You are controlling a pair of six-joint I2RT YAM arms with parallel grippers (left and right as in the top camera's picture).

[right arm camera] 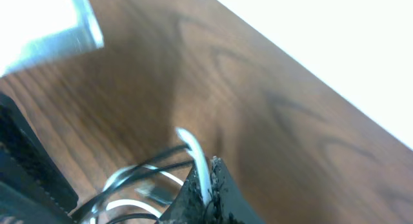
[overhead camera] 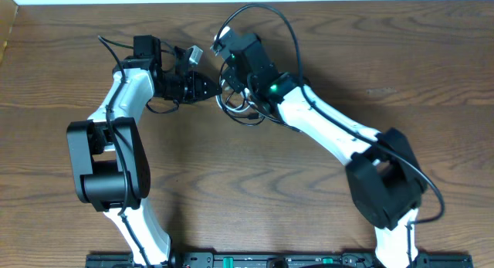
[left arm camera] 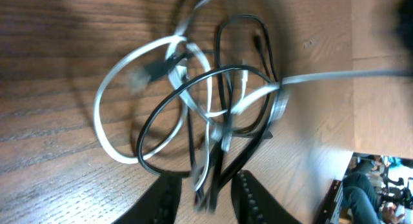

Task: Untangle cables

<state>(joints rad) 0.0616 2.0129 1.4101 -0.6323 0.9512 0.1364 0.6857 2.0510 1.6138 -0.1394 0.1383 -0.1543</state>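
The white cable (left arm camera: 106, 88) and the black cable (left arm camera: 222, 37) hang knotted in loops above the wooden table, seen overhead as a small tangle (overhead camera: 241, 110) between the two arms. My left gripper (left arm camera: 210, 208) stands open at the tangle's edge, with black and white strands running loosely through the gap between its fingers (left arm camera: 164, 201). One white strand stretches taut to the right. My right gripper (right arm camera: 206, 185) is shut on the white cable (right arm camera: 193, 150), which rises out of its closed fingertips. Black cable loops (right arm camera: 148, 162) lie just behind. Overhead, both grippers (overhead camera: 207, 89) (overhead camera: 229, 84) meet at the tangle.
A thick black arm cable (overhead camera: 287, 32) arcs over the right wrist. The table's far edge (overhead camera: 347, 1) runs close behind the arms. In the left wrist view the table edge (left arm camera: 352, 121) lies to the right. Part of the left arm (right arm camera: 26, 166) sits close beside the right gripper.
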